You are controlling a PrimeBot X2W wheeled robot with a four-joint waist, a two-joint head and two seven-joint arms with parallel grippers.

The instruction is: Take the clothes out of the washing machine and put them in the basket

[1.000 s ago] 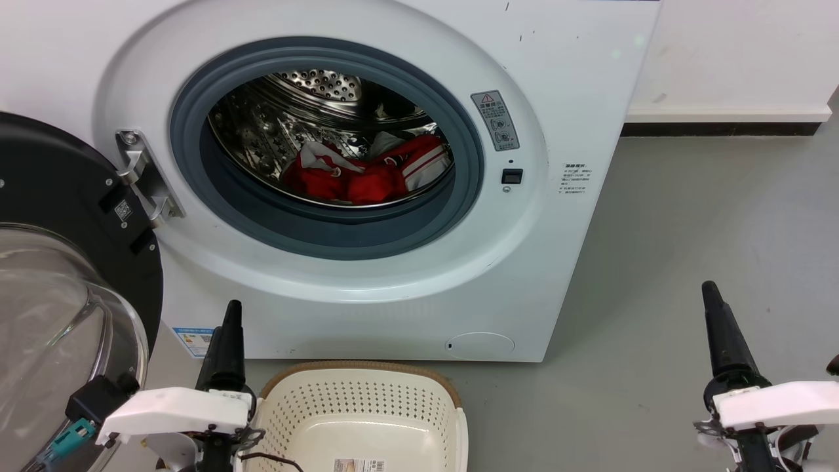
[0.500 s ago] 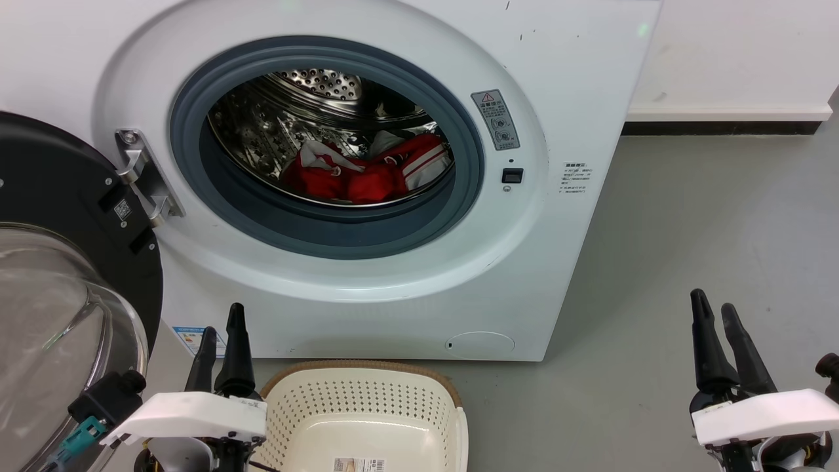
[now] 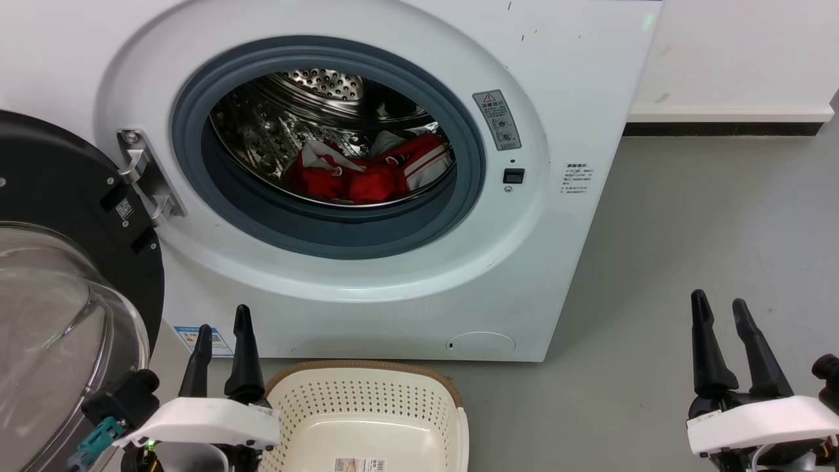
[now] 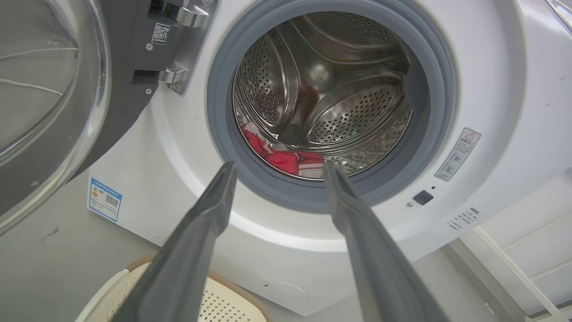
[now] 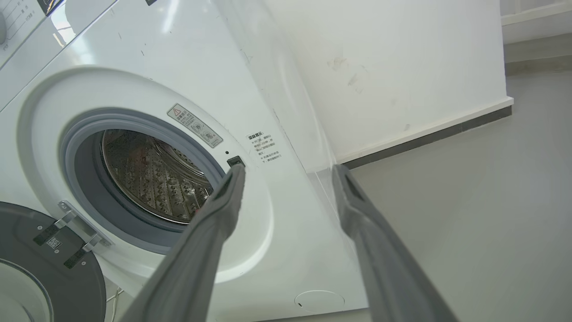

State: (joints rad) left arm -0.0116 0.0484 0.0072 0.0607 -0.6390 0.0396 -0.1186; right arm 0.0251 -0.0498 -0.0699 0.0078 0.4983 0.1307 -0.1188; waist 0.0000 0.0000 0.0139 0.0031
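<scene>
**Grey floor, washer open, clothes in the drum**

Grey floor [image 3: 688,229] runs back to a white wall [image 3: 734,52] with a dark skirting [image 3: 721,129]. The washer [image 3: 577,78] stands on it and faces me in the head view. Its door [image 3: 59,190] is swung wide to my left on a metal hinge [image 3: 141,177], with the glass bowl turned toward the camera.

Clothes [image 3: 367,180]: red with white panels, bunched at the bottom of the drum [image 3: 314,85], behind the grey seal [image 3: 328,229]. Both claws are well apart from them.

Basket [image 3: 354,365]: on the floor just in front of the washer, below the porthole, cut off by the lower edge of the head view. I see its perforated wall, its brown rim and a barcode sticker [image 3: 359,464] on its bottom.

Left claw [image 3: 223,319]: lower left, just left of the basket rim. Its fingers are apart and point up at the washer front. In the left wrist view the two fingers frame the lower porthole, and the clothes show between their tips, deep in the drum.

Right claw [image 3: 719,298]: lower right, over bare floor, to the right of the washer and well apart from it. Its fingers are apart too. In the right wrist view the spread fingers straddle the washer's front corner, one tip lying across the white front by the black latch [image 5: 235,161] and the other across the floor.
</scene>
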